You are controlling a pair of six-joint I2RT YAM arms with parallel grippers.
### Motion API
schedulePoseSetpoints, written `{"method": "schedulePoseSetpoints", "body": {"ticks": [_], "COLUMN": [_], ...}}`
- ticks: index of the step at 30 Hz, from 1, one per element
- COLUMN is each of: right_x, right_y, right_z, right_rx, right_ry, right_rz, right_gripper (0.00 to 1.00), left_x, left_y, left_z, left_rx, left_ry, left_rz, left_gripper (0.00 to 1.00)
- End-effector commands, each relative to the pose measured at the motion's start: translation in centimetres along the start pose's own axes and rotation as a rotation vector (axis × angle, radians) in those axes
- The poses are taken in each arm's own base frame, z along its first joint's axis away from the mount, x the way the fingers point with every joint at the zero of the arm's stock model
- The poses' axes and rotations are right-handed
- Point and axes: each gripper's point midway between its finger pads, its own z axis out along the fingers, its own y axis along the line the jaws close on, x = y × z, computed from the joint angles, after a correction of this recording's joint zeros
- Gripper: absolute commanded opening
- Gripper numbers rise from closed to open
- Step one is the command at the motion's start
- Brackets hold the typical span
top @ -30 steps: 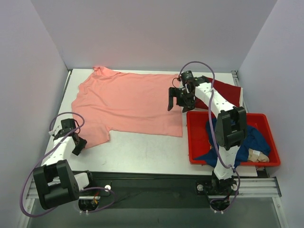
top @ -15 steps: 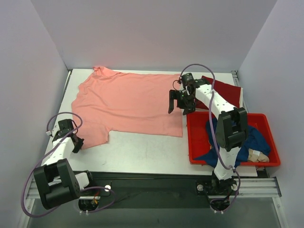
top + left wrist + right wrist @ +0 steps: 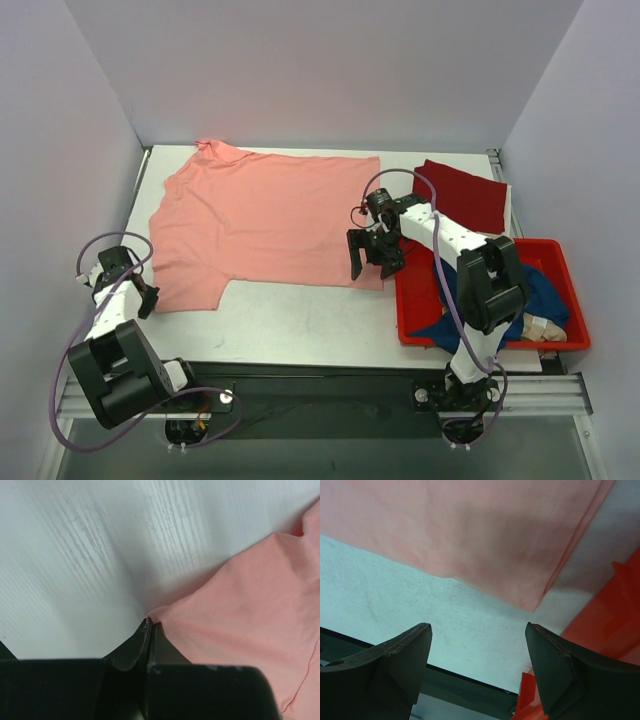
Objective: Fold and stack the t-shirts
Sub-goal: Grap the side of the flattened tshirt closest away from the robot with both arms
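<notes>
**Q:** At the counter (image 3: 300, 320) edge, why clenched?
**A:** My left end effector (image 3: 150, 626) pinches a sleeve corner of the pink shirt (image 3: 265, 215), spread flat, likely for folding. My right end effector (image 3: 477, 628), released, hovers over its hem.

Salmon-pink t-shirt (image 3: 265, 215) spread flat; dark red t-shirt (image 3: 462, 195) flat far right; navy t-shirt (image 3: 540, 290) crumpled in tub (image 3: 400, 290).

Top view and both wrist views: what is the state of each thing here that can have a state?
salmon-pink t-shirt, spread flat, not folded
dark red t-shirt, lying flat, apparently folded
navy blue t-shirt, crumpled inside the red tub
red tub, upright, holding cloth
left fingers, shut on the salmon-pink t-shirt's sleeve corner
right fingers, open above that shirt's hem corner
</notes>
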Motion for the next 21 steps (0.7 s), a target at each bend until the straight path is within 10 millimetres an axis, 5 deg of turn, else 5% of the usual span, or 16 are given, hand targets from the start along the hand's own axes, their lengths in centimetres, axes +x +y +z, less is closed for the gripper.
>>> {"method": "schedulePoseSetpoints", "body": {"ticks": [1, 21], "right_x": [1.7, 4.5], "right_y": [-0.2, -1.4], "right_z": [-0.7, 3.5], "right_rx": [0.047, 0.201], "right_ry": [0.011, 0.052], "right_rz": [-0.019, 0.044], "right_gripper": [0.77, 0.56], "left_x": [-2.2, -2.4], "left_y": [-0.4, 0.7], "left_z": [-0.1, -0.2], "left_rx": [0.027, 0.077], "left_ry": [-0.030, -0.026], "left_rz": [-0.006, -0.006], "left_gripper": [0.00, 0.00]}}
